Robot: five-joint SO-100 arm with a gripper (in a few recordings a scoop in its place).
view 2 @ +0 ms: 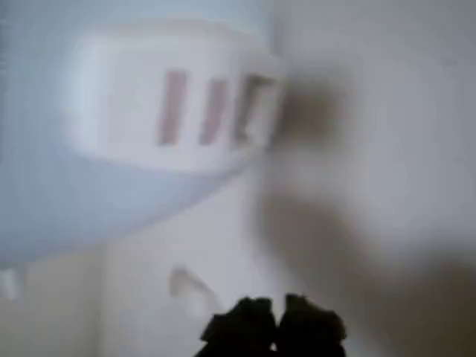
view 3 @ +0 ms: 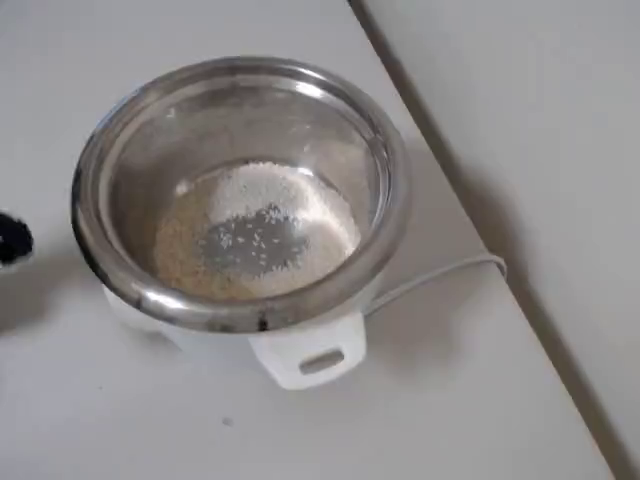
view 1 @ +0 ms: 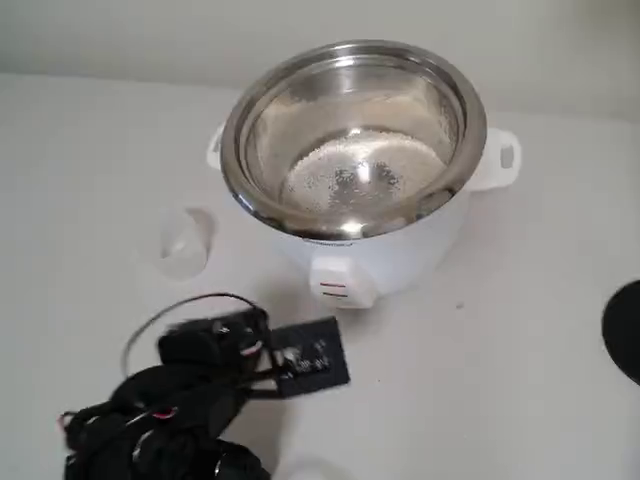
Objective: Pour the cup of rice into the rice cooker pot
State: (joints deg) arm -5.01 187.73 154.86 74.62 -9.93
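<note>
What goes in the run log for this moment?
rice: in pot | cup: on table, beside cooker | claw: away from cup, holds nothing

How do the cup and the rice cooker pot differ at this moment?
The cup is small, translucent plastic; the rice cooker pot is large, shiny steel. The pot holds the rice across its bottom; no grains are discernible in the cup. The cup stands on the table; the pot sits in a white cooker body. Both are upright, open-topped.

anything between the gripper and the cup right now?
Nothing visible. In the fixed view the cup stands upright on bare table left of the cooker, and the gripper sits nearer the camera with open table between them. The cup looks empty; the rice already lies in the pot.
</note>
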